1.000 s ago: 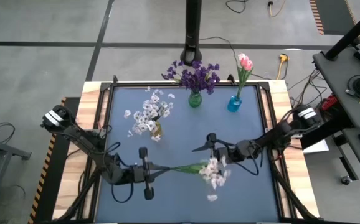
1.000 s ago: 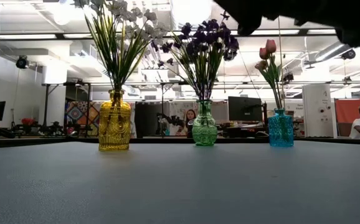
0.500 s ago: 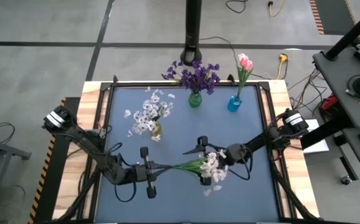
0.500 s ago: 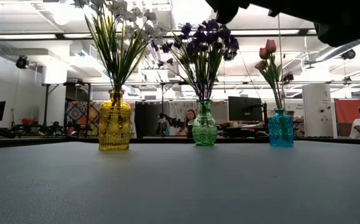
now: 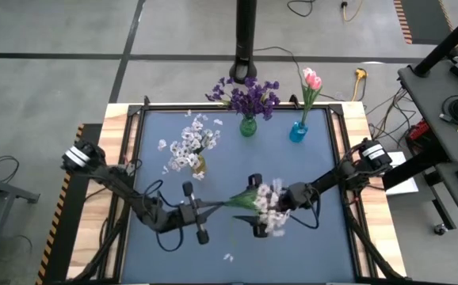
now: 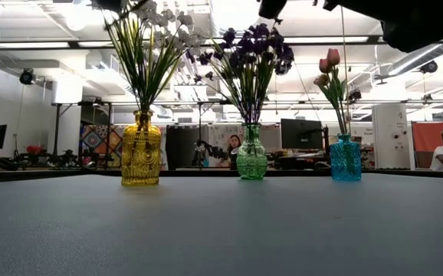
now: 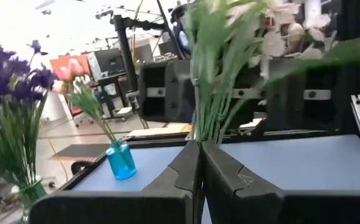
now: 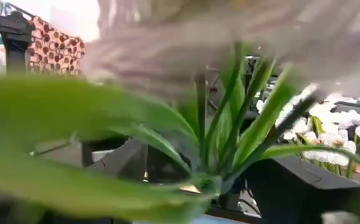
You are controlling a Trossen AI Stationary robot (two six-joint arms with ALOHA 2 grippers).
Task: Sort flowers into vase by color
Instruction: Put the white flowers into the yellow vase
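Note:
A white-blossom sprig (image 5: 249,204) with green leaves is held above the table's middle, its blossoms (image 5: 269,207) pointing toward the table's right. My left gripper (image 5: 210,208) is shut on its stem end. My right gripper (image 5: 257,207) is open, one finger on each side of the blossom head. In the right wrist view the sprig's leaves (image 8: 230,149) fill the picture. A yellow vase (image 5: 199,164) holds white sprays, a green vase (image 5: 248,126) holds purple blossoms, and a blue vase (image 5: 298,131) holds pink tulips. All three stand upright on the table. My left gripper pinches the bundled green stems at their lower end (image 7: 202,132) between its two shut fingers. It comes level from the table's left. The sprig sticks out beyond the fingertips toward the right arm and is lifted clear of the table. I cannot tell whether my right gripper touches the blossoms.
A white blossom of the held sprig hangs over the blue mat near its near edge. The three vases (image 6: 141,149) (image 6: 252,153) (image 6: 345,157) line the far half. Wooden table borders (image 5: 118,158) flank the mat. People and equipment stand in the room beyond.
My right gripper has moved toward the table's left, and its fingers now stand around the blossom head. My left gripper has shifted slightly right, keeping the stem. The sprig's blossom end has swung a little toward the far edge. A white blossom of the sprig now hangs farther left over the mat.

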